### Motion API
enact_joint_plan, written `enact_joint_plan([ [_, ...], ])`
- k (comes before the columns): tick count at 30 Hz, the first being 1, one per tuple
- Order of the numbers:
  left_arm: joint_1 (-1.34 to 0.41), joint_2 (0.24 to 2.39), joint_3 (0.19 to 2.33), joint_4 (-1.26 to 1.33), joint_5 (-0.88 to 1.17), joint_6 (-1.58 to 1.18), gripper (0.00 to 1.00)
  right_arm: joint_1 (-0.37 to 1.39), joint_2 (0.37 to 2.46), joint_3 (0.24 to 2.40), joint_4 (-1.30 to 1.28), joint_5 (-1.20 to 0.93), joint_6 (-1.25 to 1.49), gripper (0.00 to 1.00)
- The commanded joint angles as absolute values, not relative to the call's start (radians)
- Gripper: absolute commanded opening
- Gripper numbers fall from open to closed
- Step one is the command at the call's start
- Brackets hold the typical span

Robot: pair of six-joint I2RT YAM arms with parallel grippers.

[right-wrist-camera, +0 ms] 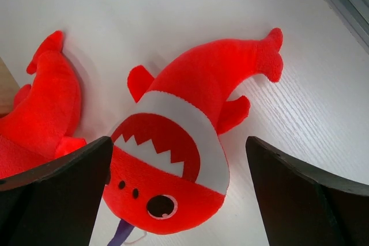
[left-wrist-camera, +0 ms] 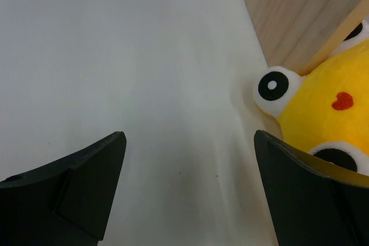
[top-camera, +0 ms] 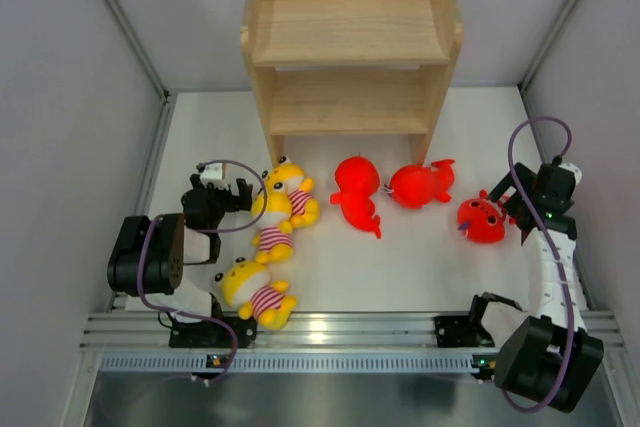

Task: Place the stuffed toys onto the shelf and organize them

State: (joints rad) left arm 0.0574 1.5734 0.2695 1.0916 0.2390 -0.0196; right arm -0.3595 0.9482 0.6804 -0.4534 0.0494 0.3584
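Observation:
The light wooden shelf [top-camera: 350,47] stands at the back with both tiers bare. Three yellow striped stuffed toys [top-camera: 285,192] [top-camera: 272,237] [top-camera: 255,292] lie at the left. Three red sharks [top-camera: 355,187] [top-camera: 420,184] [top-camera: 480,219] lie in a row to the right. My left gripper [top-camera: 238,195] [left-wrist-camera: 189,136] is open over bare table, its right finger beside a yellow toy's face [left-wrist-camera: 334,102]. My right gripper [top-camera: 507,199] [right-wrist-camera: 177,141] is open, with the rightmost shark's [right-wrist-camera: 190,119] head between its fingers and not gripped.
Grey walls close in the white table [top-camera: 420,267] on the left, right and back. A metal rail [top-camera: 350,332] runs along the near edge by both arm bases. A second shark [right-wrist-camera: 46,113] lies left of the right gripper. The shelf's side panel [left-wrist-camera: 300,10] stands behind the yellow toy.

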Motion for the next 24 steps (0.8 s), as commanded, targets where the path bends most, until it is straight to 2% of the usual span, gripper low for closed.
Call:
enact_joint_plan([
  [1, 0.057, 1.574, 0.287, 1.152, 0.253, -0.009, 0.99, -0.37, 0.93, 0.69, -0.426, 0.034, 0.345, 0.99],
  [10, 0.07, 1.54, 0.256, 1.166, 0.291, -0.018, 0.99, -0.37, 0.899, 0.718, -0.46, -0.02, 0.339, 0.99],
  [12, 0.087, 1.493, 0.23, 1.241, 0.312, -0.043, 0.99, -0.37, 0.908, 0.735, -0.477, -0.008, 0.348, 0.99],
  [13, 0.119, 1.429, 0.28, 1.173, 0.407, -0.084, 0.97, -0.371, 0.917, 0.753, -0.489, -0.006, 0.353, 0.99],
  [14, 0.165, 1.38, 0.343, 0.958, 0.567, -0.104, 0.96, -0.376, 0.945, 0.761, -0.492, -0.006, 0.365, 0.99],
  [16, 0.265, 1.38, 0.496, 0.693, 0.67, -0.155, 0.95, -0.39, 0.98, 0.769, -0.486, -0.011, 0.386, 0.99],
  [17, 0.284, 1.394, 0.667, 0.374, 0.679, -0.118, 0.93, -0.411, 1.018, 0.77, -0.463, -0.018, 0.412, 0.99],
  [21, 0.287, 1.373, 0.77, 0.062, 0.768, 0.036, 0.92, -0.478, 1.11, 0.765, -0.4, -0.037, 0.488, 0.99],
  [24, 0.285, 1.312, 0.813, -0.149, 0.761, 0.142, 0.94, -0.495, 1.189, 0.746, -0.342, -0.034, 0.534, 0.99],
])
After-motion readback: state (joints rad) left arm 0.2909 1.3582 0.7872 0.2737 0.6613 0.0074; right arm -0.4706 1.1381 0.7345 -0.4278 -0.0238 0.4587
